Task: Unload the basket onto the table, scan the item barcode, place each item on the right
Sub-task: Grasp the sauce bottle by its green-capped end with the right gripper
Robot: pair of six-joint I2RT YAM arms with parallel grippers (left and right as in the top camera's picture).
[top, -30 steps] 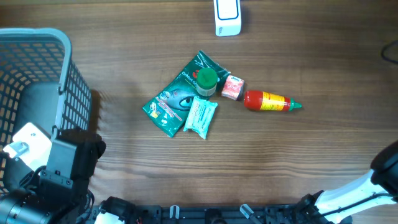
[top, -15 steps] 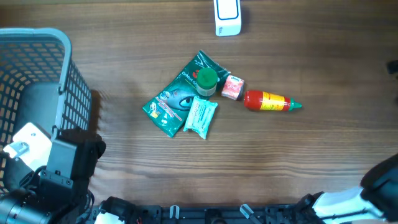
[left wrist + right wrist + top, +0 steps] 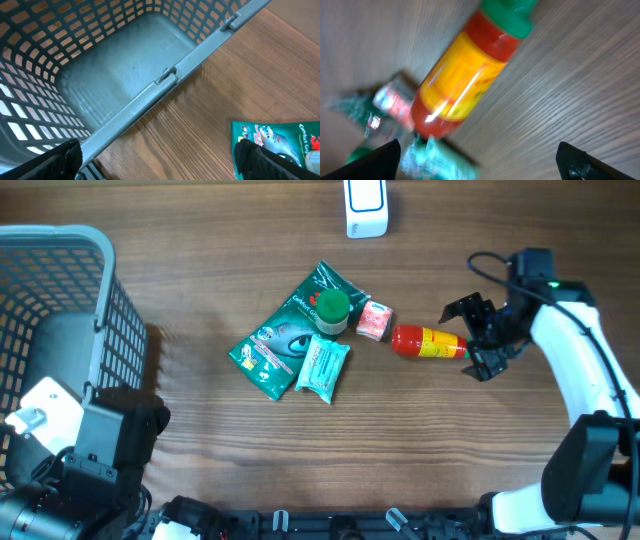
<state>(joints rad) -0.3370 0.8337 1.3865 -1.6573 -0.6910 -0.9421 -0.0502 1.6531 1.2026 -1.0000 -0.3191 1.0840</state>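
Grey plastic basket (image 3: 60,290) fills the left edge, and the left gripper (image 3: 160,161) hangs over its rim with jaws spread, holding nothing. Right of it, mid-table, lies a heap — a green pouch (image 3: 285,335) with a green-lidded jar (image 3: 332,308) on it, a wipes pack (image 3: 323,368) on its near side and a pink packet (image 3: 375,320) on its right. The white scanner (image 3: 366,205) stands at the far edge, beyond the heap. The red bottle (image 3: 428,342) lies on its side just right of the pink packet, cap pointing right. The right gripper (image 3: 470,340) sits at that cap end, fingers wide apart on either side, clasping nothing.

The step in hand looks like the pick. It should go best with the jaws shifted left onto the yellow-labelled body — a tapering cap can slip out of a tip grip. Leave as much label bare as possible, since the barcode, unseen here, must face the scanner.
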